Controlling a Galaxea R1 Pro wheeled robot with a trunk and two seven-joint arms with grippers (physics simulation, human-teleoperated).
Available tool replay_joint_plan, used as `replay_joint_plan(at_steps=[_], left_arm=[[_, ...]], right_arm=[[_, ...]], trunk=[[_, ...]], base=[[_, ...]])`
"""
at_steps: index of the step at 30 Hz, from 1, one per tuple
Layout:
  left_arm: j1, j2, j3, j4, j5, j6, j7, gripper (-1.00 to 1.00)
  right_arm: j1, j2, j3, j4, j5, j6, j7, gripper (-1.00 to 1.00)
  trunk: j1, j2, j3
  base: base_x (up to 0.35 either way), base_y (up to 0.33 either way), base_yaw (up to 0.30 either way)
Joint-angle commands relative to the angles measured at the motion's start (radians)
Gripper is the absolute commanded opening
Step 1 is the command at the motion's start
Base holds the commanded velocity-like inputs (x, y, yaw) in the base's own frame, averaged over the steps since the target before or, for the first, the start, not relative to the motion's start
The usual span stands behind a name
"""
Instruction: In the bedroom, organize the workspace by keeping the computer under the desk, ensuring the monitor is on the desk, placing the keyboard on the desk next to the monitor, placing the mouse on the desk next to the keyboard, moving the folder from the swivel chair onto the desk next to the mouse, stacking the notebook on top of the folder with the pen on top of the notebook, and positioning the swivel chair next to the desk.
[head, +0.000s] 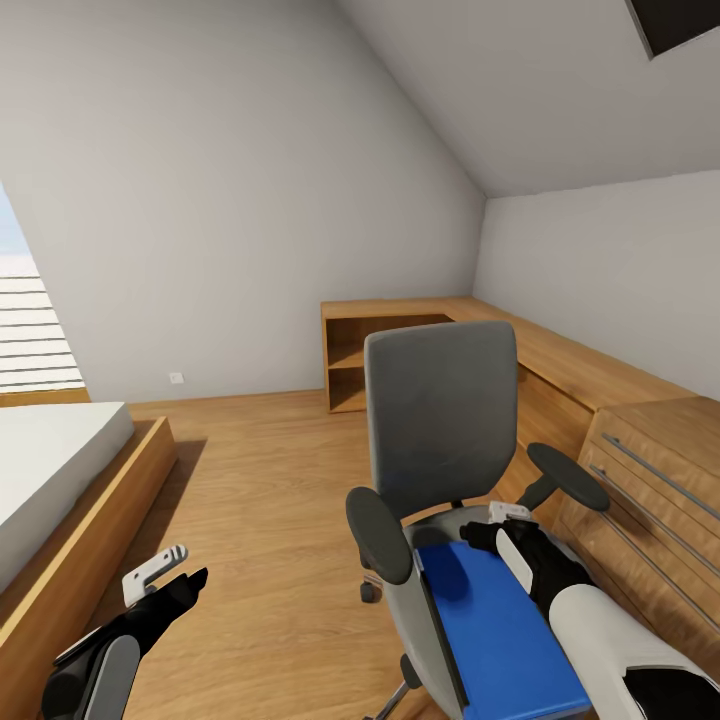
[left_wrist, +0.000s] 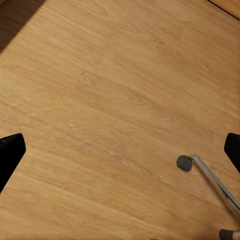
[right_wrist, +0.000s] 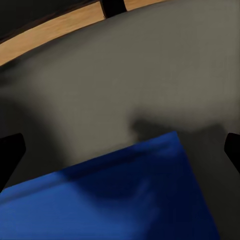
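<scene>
1. The flat bright-blue folder (head: 500, 630) lies on the seat of the grey fabric swivel chair (head: 440, 420), directly beneath the right gripper (head: 497, 522), whose fingers stand wide apart, holding nothing.
2. Pressing down could roll the castored chair away, or merely slide the thin folder.
3. The left gripper (head: 168, 577) hangs open and empty over the wood plank floor (left_wrist: 115, 100).
4. No readable writing anywhere.

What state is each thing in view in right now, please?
Folder: lying flat on the chair seat, not gripped.
Chair: upright on the floor, beside the wooden cabinets.
Right tool: open, above the folder's far end.
Left tool: open, empty, over bare floor.
</scene>
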Motion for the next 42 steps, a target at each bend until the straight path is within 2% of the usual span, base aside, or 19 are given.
replay_joint_plan(at_steps=[1, 13, 25, 42], left_arm=[[-0.001, -0.001, 0.001, -0.001, 0.010, 0.004, 0.008, 1.00], [-0.001, -0.001, 0.001, -0.001, 0.011, 0.003, 0.009, 1.00], [-0.001, -0.001, 0.001, -0.001, 0.011, 0.004, 0.008, 1.00], [-0.001, -0.001, 0.001, -0.001, 0.010, 0.004, 0.008, 1.00]], right_arm=[[0.000, -0.001, 0.003, -0.002, -0.011, 0.006, -0.007, 1.00], [0.000, 0.000, 0.003, -0.003, -0.011, 0.024, -0.006, 1.00], [0.000, 0.000, 0.003, -0.003, -0.012, 0.025, -0.006, 1.00], [0.000, 0.000, 0.003, -0.003, -0.011, 0.025, -0.006, 1.00]], trunk=[[0.000, 0.000, -0.001], [0.000, 0.000, -0.001], [0.000, 0.000, -0.001], [0.000, 0.000, -0.001]], base=[[0.000, 0.000, 0.000], [-0.006, 0.000, 0.000], [-0.200, 0.000, 0.000], [-0.027, 0.000, 0.000]])
